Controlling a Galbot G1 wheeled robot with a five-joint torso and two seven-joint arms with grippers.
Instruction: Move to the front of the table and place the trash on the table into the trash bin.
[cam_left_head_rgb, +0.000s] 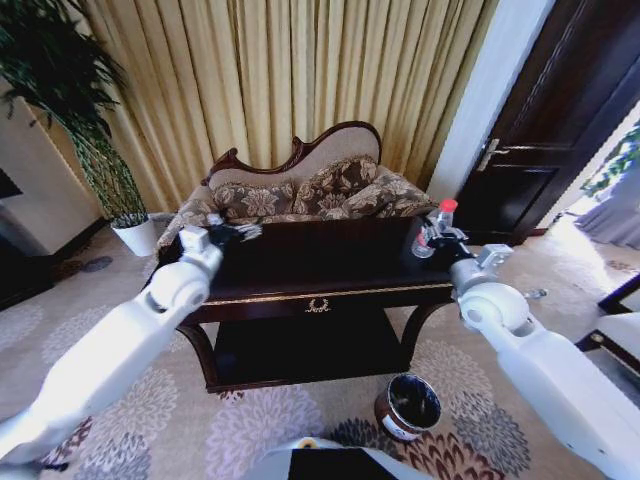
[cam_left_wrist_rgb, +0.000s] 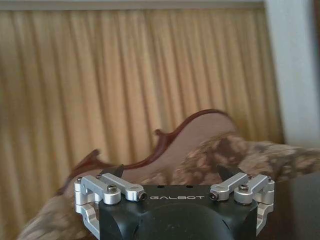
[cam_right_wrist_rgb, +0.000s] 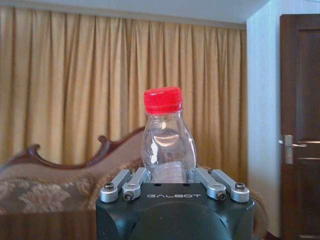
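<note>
- While the right arm reaches forward over the right end of the large dark brown glossy table (cam_left_head_rgb: 300, 265) with gold edge trim, the right gripper (cam_left_head_rgb: 432, 238) sits at the clear plastic bottle (cam_left_head_rgb: 436, 226) with a red cap; in the right wrist view that bottle (cam_right_wrist_rgb: 167, 145) stands upright between the linkage arms of the right gripper (cam_right_wrist_rgb: 172, 176), which is pinched against its lower body.
- The left arm stretches out over the table's left end, with the left gripper (cam_left_head_rgb: 232, 233) well above the tabletop, near the sofa. In the left wrist view the left gripper (cam_left_wrist_rgb: 172, 172) has its linkages spread wide with nothing between them.
- Both grippers' fingertips are largely hidden behind their own black housings in the wrist views, and the bottle's base and label show only in the head view. Whether the bottle rests on the tabletop or is lifted off it cannot be told.
- The small round dark brown trash bin (cam_left_head_rgb: 408, 407) with a black inside stands on the floral carpet (cam_left_head_rgb: 250, 430), in front of the table's right leg and well apart from the bottle.
- Behind the table are a carved-frame patterned sofa (cam_left_head_rgb: 300, 190), gold pleated curtains (cam_left_head_rgb: 270, 70), a potted plant in a white pot (cam_left_head_rgb: 135, 236) to the left and a dark wooden door (cam_left_head_rgb: 560, 110) to the right.
</note>
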